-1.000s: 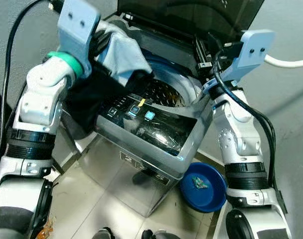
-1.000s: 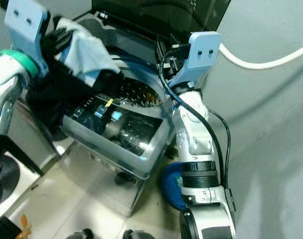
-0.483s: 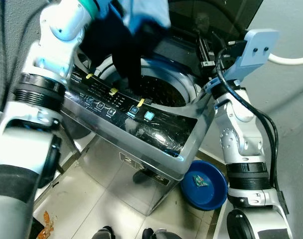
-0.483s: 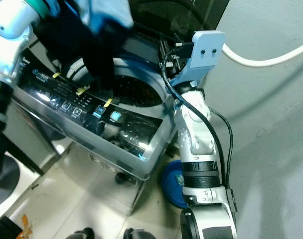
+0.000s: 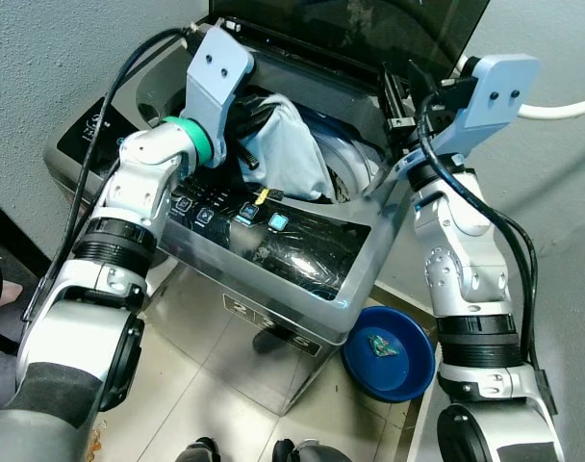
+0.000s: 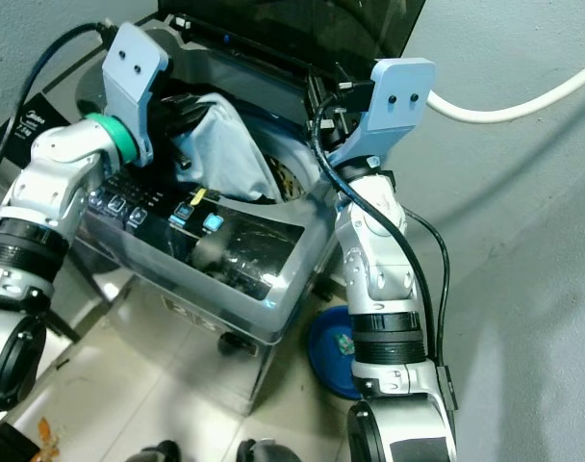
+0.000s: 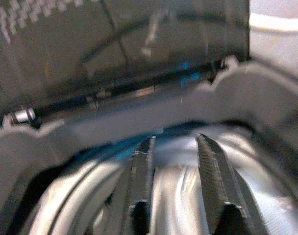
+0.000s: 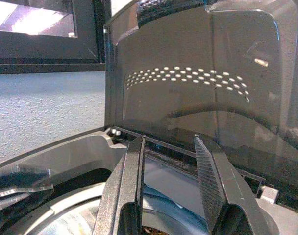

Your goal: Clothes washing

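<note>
Clothes (image 5: 291,159): light blue-grey bundle with dark fabric under it, sitting in the mouth of the washing machine (image 5: 302,260), piled above the tub rim, just behind the control panel (image 5: 264,217).

Left eye view: machine lid (image 5: 369,29) stands open at the back. Left arm reaches over the panel from the robot's left; its wrist sits against the near-left edge of the bundle. Left pincer itself is hidden by the wrist and cloth here. Right arm is raised at the machine's right rear corner, wrist above the tub edge, apart from the clothes. Blue basin (image 5: 387,351) on the tiled floor (image 5: 177,385) right of the machine, something small inside it. White hose (image 5: 562,108) runs along the wall on the right.

Right eye view: same layout. Clothes (image 6: 220,154) heaped in the opening, panel lights on, right arm beside the lid hinge.

Left wrist view: blurred. Left pincer (image 7: 173,171) with fingers parted narrowly, nothing between them, above the shiny tub ring (image 7: 65,215), pointing toward the lid.

Right wrist view: right pincer (image 8: 169,169) fingers parted, nothing held, above the tub opening, aimed at the dark lid (image 8: 198,73) with its dotted pattern.
</note>
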You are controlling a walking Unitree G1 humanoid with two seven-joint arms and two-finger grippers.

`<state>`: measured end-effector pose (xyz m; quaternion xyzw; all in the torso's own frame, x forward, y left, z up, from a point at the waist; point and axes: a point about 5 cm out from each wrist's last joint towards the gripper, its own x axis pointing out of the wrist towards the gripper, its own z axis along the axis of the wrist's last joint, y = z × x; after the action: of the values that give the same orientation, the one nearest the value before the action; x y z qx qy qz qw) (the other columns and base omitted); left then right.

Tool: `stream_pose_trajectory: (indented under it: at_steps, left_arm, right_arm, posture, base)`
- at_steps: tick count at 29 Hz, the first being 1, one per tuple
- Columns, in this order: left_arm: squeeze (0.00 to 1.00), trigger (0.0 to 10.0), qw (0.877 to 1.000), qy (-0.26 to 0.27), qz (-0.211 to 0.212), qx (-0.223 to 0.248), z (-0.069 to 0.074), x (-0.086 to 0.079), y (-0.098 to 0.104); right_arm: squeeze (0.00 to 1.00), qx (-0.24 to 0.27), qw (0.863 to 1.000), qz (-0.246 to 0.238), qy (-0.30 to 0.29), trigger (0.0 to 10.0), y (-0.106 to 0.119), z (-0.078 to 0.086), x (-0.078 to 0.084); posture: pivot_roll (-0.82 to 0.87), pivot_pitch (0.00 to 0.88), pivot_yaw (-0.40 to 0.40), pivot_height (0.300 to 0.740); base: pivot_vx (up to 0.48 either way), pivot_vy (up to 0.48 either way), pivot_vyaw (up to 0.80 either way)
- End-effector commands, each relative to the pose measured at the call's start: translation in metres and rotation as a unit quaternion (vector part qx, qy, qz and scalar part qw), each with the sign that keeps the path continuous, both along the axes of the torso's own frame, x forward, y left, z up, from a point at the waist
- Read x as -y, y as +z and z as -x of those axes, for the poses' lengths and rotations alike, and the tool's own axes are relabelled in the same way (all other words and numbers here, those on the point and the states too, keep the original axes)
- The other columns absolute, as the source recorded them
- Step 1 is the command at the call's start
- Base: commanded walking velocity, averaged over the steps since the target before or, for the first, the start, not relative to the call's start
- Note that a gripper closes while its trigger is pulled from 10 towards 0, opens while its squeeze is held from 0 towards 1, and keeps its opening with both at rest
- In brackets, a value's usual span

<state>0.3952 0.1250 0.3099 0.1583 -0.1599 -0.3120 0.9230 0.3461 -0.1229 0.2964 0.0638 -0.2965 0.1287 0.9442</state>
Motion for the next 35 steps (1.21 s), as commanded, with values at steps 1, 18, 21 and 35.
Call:
stream_pose_trajectory:
  at_steps: [1,18,21,35]
  left_arm:
    - [1.0,10.0,1.0,-0.009,0.005,0.0,0.002,0.001,-0.001]
    - [0.0,10.0,0.986,-0.076,-0.044,0.145,0.069,0.009,0.024]
    - [0.0,10.0,0.978,-0.065,-0.079,0.182,0.078,0.016,0.02]
    - [0.0,10.0,0.978,-0.005,-0.082,0.191,0.116,0.021,-0.007]
  right_arm:
    - [0.0,-0.002,1.0,0.002,-0.001,10.0,-0.002,0.002,0.002]
    - [0.0,-0.002,1.0,0.002,0.001,10.0,-0.002,0.001,0.002]
    - [0.0,-0.003,1.0,0.002,0.001,10.0,-0.003,0.002,0.002]
    - [0.0,-0.007,1.0,0.0,0.006,10.0,-0.005,0.001,-0.003]
  posture:
    - [0.06,0.096,-0.03,0.74]
    - [0.08,0.091,-0.028,0.74]
    - [0.08,0.092,-0.028,0.74]
    - [0.1,0.095,-0.027,0.74]
  base:
    - [0.0,0.0,0.0]
    - [0.0,0.0,0.0]
    - [0.0,0.0,0.0]
    - [0.0,0.0,0.0]
